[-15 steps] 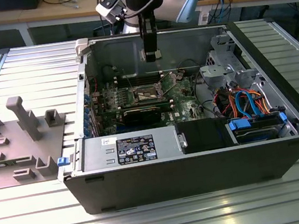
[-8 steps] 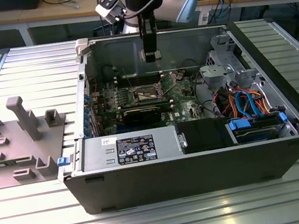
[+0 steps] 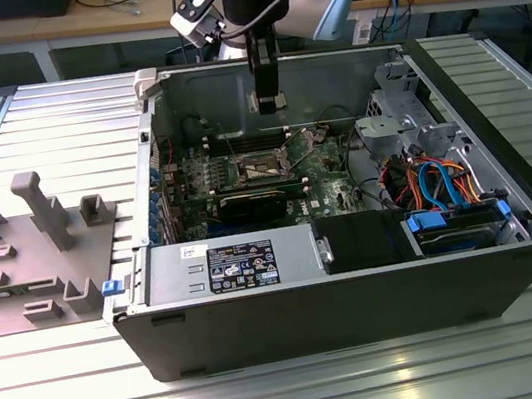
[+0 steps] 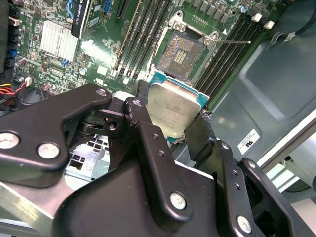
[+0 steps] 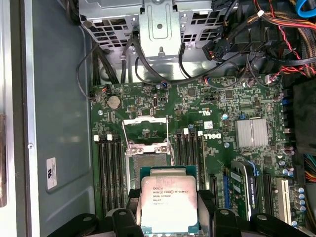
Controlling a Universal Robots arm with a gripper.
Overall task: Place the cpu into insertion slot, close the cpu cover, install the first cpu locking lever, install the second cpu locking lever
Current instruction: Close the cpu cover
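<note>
Second wrist view showed the cpu (image 4: pixel 173 111) clamped in the gripper (image 4: pixel 170 118), hanging apart from the empty insertion slot (image 4: pixel 181 53) mid-board on the green circuit board (image 4: pixel 94 54). No step looked done: the cpu cover (image 5: pixel 144 127) stood open and a locking lever (image 4: pixel 232 43) swung free. Memory slots (image 4: pixel 143 34) flanked the socket; nothing blocked it.

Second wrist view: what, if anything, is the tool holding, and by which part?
The tool grips the cpu by two opposite side edges, silver top showing; the insertion slot is empty.
</note>
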